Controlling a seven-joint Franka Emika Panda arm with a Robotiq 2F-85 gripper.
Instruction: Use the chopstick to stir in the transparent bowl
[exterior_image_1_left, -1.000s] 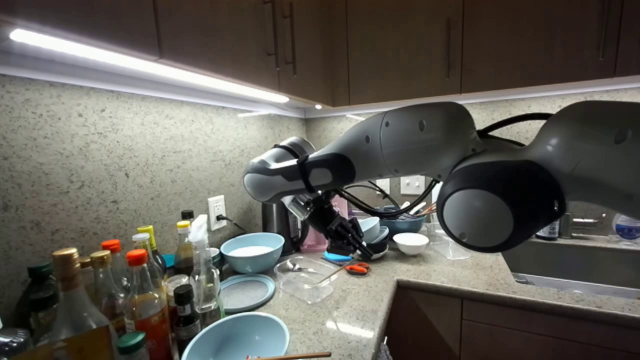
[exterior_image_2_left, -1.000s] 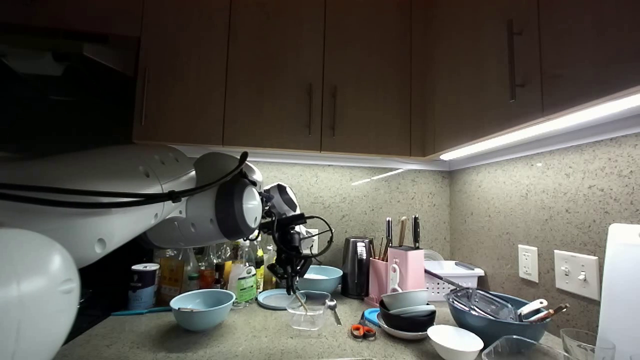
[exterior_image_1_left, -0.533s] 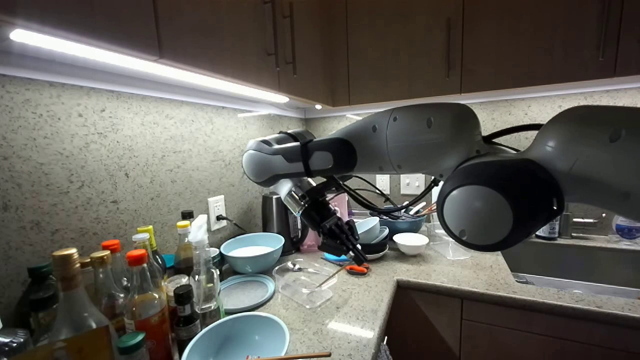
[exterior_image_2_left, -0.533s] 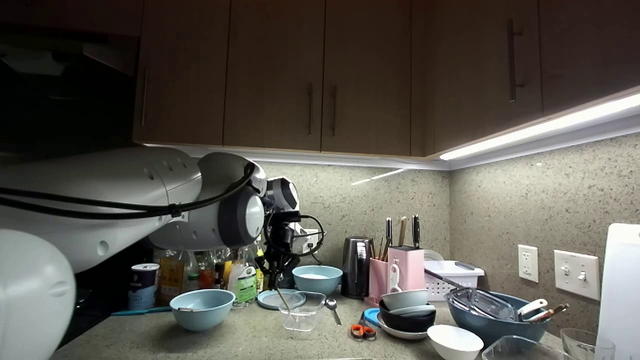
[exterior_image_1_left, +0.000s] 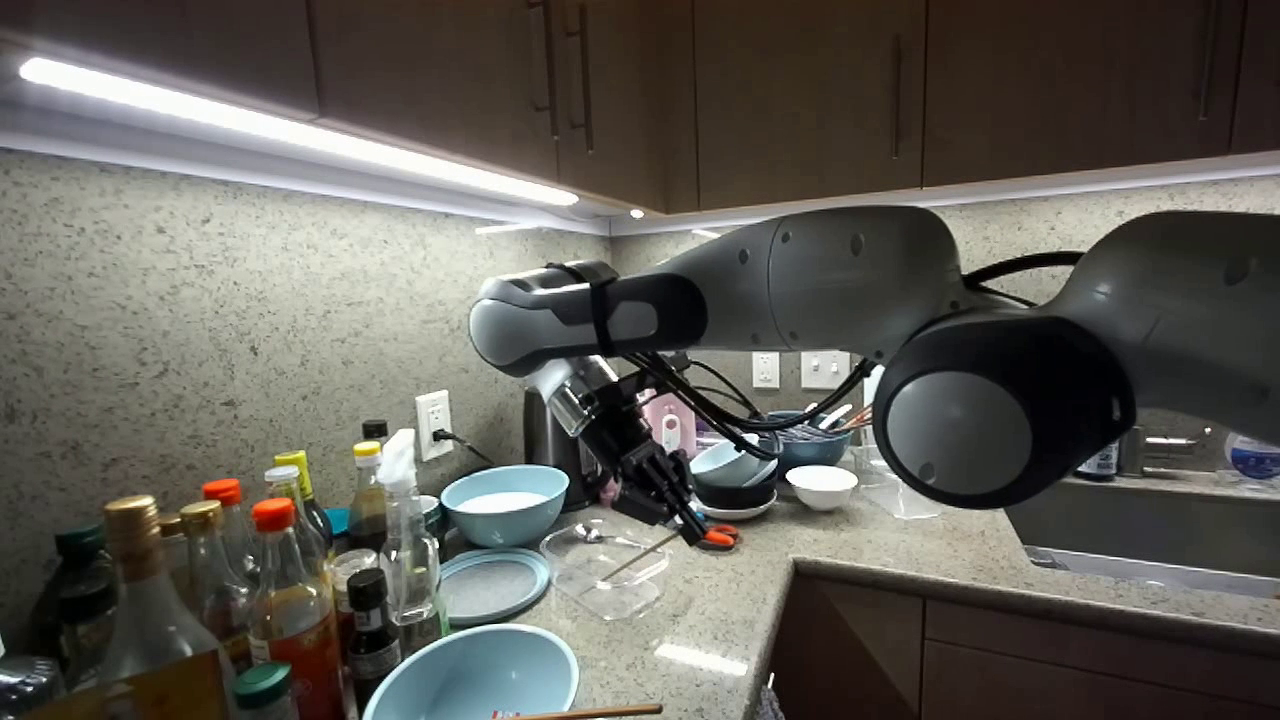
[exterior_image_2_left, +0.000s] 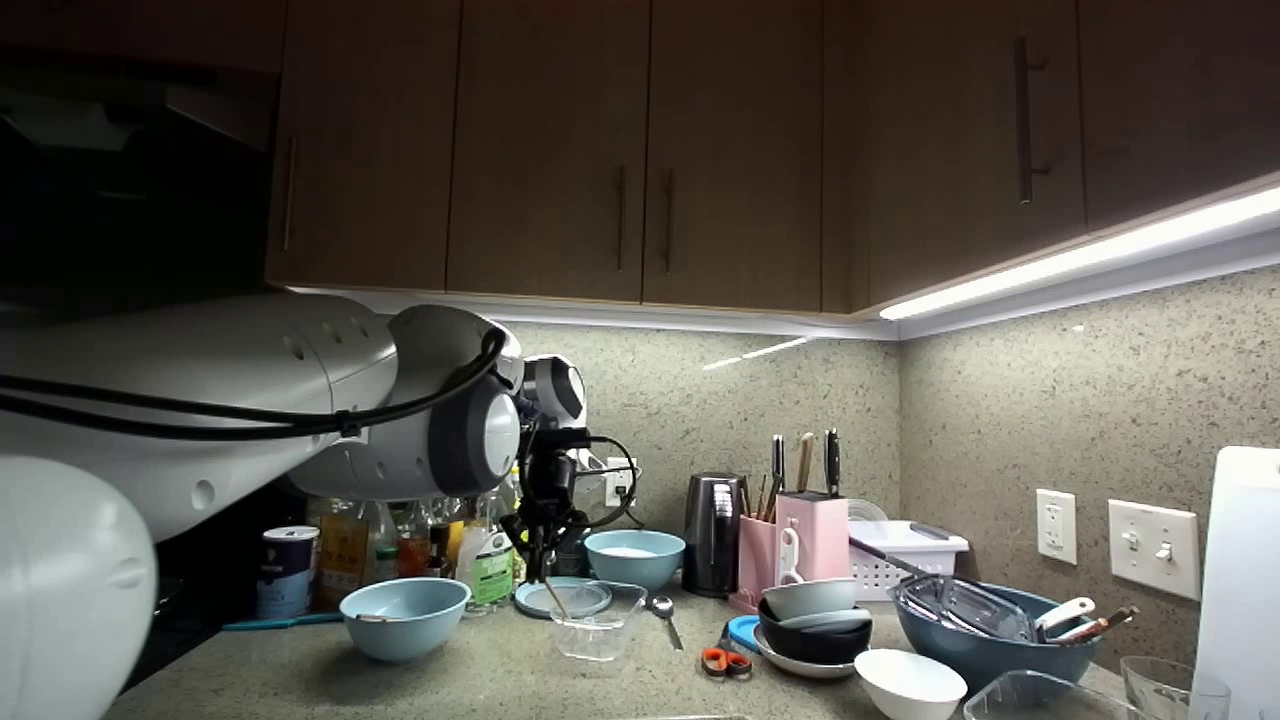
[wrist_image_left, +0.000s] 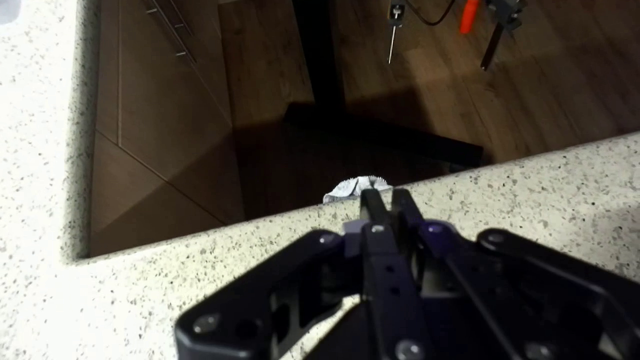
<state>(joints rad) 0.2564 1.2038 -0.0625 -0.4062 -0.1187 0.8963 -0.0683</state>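
The chopstick (exterior_image_1_left: 640, 558) slants down from my gripper (exterior_image_1_left: 692, 533), which is shut on its upper end. Its lower tip reaches inside the transparent bowl (exterior_image_2_left: 604, 642), a clear see-through container on the counter. In an exterior view the chopstick (exterior_image_2_left: 556, 600) leans over the near-left rim of that bowl, with the gripper (exterior_image_2_left: 540, 572) just above and to the left. Whether the tip touches the bottom I cannot tell. In the wrist view the gripper (wrist_image_left: 391, 197) has its fingertips close together; neither chopstick nor bowl shows there.
A spoon (exterior_image_2_left: 668, 622) and scissors (exterior_image_2_left: 726, 663) lie right of the bowl. A grey-blue lid (exterior_image_1_left: 495, 585), a blue bowl (exterior_image_2_left: 634, 558) and bottles (exterior_image_1_left: 290, 590) stand around it. Another blue bowl (exterior_image_2_left: 400, 615) carries a brown stick. The counter edge (exterior_image_1_left: 775, 630) runs close by.
The gripper and chopstick have swept left in both exterior views, and the chopstick's slant has changed. The transparent bowl has slid slightly left as well. The grip stays shut throughout.
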